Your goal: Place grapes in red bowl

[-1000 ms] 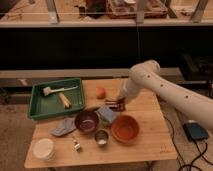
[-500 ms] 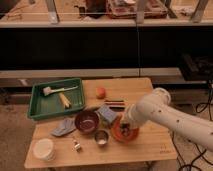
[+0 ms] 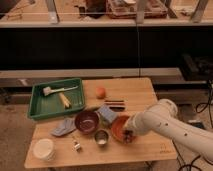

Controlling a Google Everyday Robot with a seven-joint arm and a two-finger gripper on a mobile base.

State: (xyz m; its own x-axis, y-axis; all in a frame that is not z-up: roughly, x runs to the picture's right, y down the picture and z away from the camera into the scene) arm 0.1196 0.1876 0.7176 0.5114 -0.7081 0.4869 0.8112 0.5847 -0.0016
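At the near right part of the bench (image 3: 145, 92), in the single camera view, the tool (image 3: 128, 136) reaches down into the red bowl (image 3: 118, 126), at the end of a pale arm (image 3: 167, 125) that comes in from the right. Something dark sits at its tip inside the bowl, likely the grapes (image 3: 128, 137), but whether the tool clamps them or has let go cannot be told.

Just left of the tool stands a small metal cup (image 3: 101, 137), and beyond that a dark maroon bowl (image 3: 87, 121). A blue-grey sponge (image 3: 107, 113) lies beside the red bowl, up and to the left of the tool. Farther back from the tool rest a flat dark striped block (image 3: 114, 104) and a round orange fruit (image 3: 101, 92). Well to the left, a green tray (image 3: 36, 106) holds a brush (image 3: 56, 90) and a yellow item (image 3: 65, 100). A grey cloth (image 3: 64, 127) and a white container (image 3: 43, 148) sit at the far left front.
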